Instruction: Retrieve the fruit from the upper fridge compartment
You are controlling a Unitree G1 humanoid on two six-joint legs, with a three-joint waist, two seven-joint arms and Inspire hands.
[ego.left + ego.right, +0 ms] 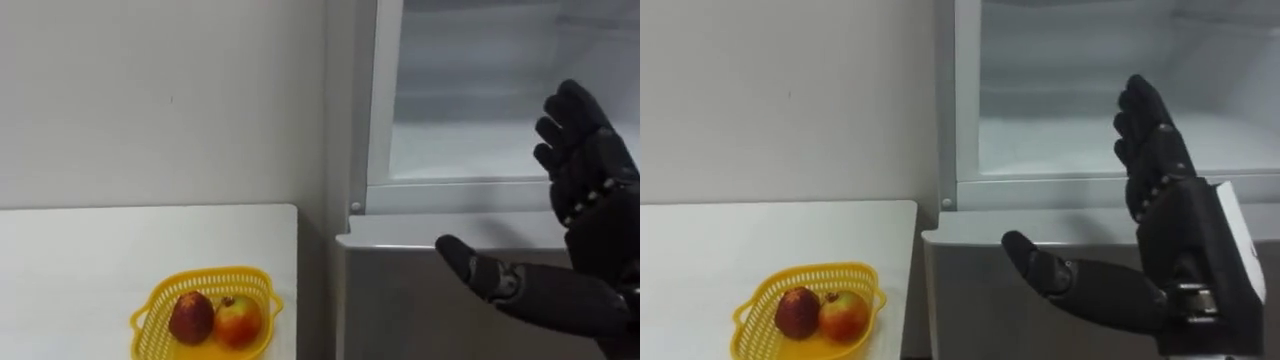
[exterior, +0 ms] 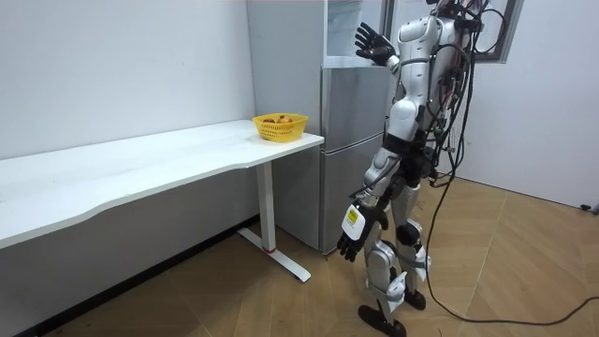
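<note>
The upper fridge compartment point(image 1: 470, 110) stands open, and its white inside looks bare. My right hand point(image 1: 595, 200) is raised in front of that opening, open, fingers pointing up and thumb spread low over the ledge of the lower fridge door point(image 1: 420, 232). It holds nothing. In the room view I stand facing the fridge point(image 2: 351, 140), with the right hand point(image 2: 372, 42) up at the compartment. My left hand point(image 2: 348, 245) hangs by my thigh, relaxed and holding nothing.
A white table point(image 1: 80, 260) stands left of the fridge against the wall. Near its right end sits a yellow basket point(image 1: 250, 275) with a dark red fruit point(image 1: 191, 316) and a red-yellow apple point(image 1: 238, 320). A narrow gap separates table and fridge.
</note>
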